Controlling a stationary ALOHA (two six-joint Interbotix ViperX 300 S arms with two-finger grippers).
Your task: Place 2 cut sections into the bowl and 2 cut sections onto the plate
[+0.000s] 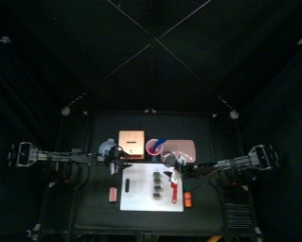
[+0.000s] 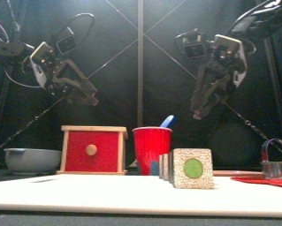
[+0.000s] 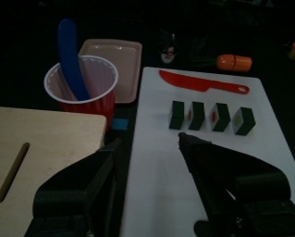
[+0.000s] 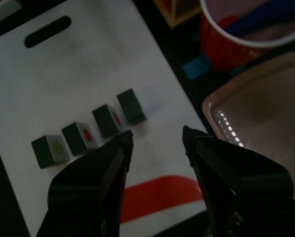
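Four cut sections (image 4: pixel 92 130) stand in a row mid-board (image 4: pixel 63 83), plate (image 4: pixel 264 97) beside it. My right gripper (image 4: pixel 156 148) hovers above, released; left gripper (image 3: pixel 147 153) likewise spread. Small, light, probably stiff (possibly slick): pinch across flat faces.

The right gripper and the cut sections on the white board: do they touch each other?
Apart. In the right wrist view the right gripper hangs open above the white board, and bare board shows between its tips and the cut sections.
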